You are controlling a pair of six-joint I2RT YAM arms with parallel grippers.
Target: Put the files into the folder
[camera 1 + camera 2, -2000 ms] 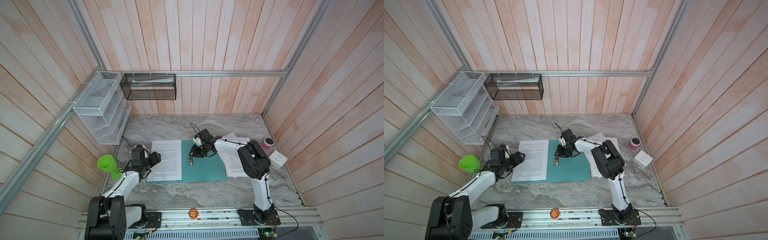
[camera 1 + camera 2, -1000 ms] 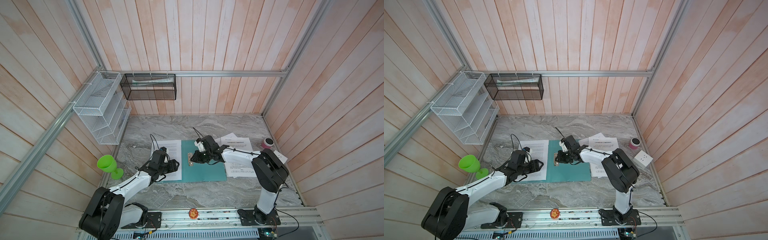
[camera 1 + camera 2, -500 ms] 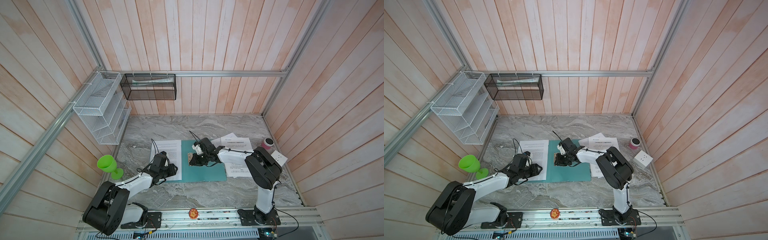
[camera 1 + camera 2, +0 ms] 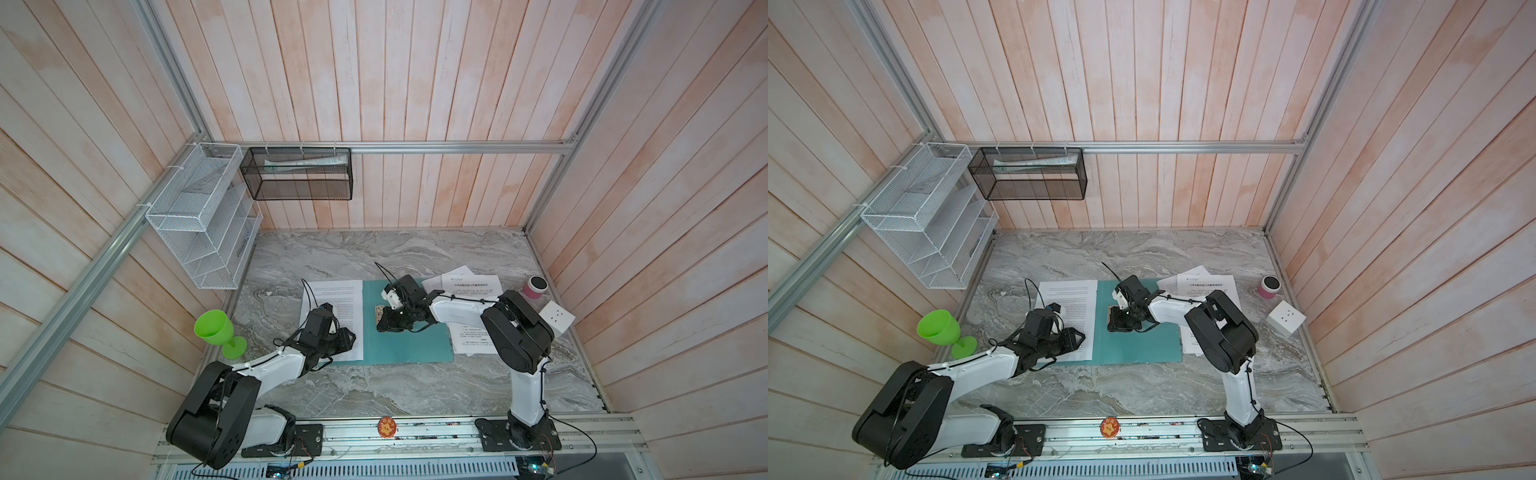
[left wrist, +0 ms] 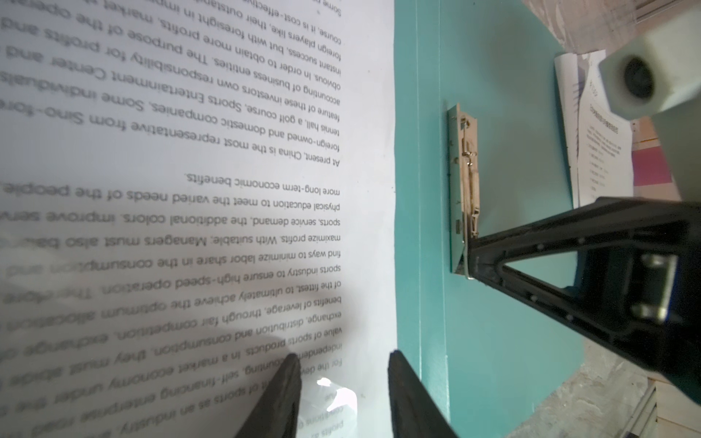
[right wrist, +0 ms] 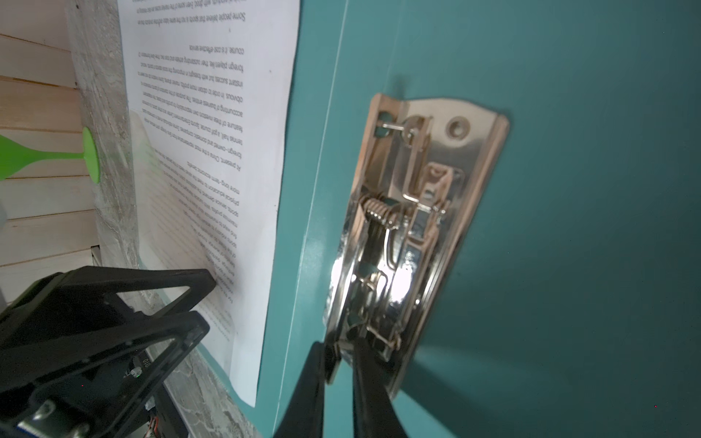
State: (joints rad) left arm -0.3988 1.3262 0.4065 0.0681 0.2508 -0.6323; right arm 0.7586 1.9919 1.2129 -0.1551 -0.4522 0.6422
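The teal folder (image 4: 411, 345) (image 4: 1142, 345) lies open on the marble table. One printed sheet of the files (image 4: 336, 299) (image 5: 189, 189) covers its left half. More files (image 4: 473, 286) (image 4: 1204, 286) lie loose at the folder's right. My left gripper (image 4: 351, 338) (image 5: 341, 360) is low over the sheet's near right corner. Its jaws stand apart with both tips on the paper, which puckers between them. My right gripper (image 4: 380, 324) (image 6: 339, 356) is shut on the near end of the silver clip (image 6: 417, 208) (image 5: 464, 189) by the spine.
A green goblet (image 4: 216, 330) stands at the table's left edge. A pink cup (image 4: 536, 286) and a white socket block (image 4: 557, 318) sit at the right edge. On the walls hang a white wire rack (image 4: 199, 220) and a black mesh basket (image 4: 299, 174).
My left arm has swung in from the sheet's left edge to the sheet's near right corner, and its jaws have narrowed. The right gripper has moved from the clip's far end to its near end and closed.
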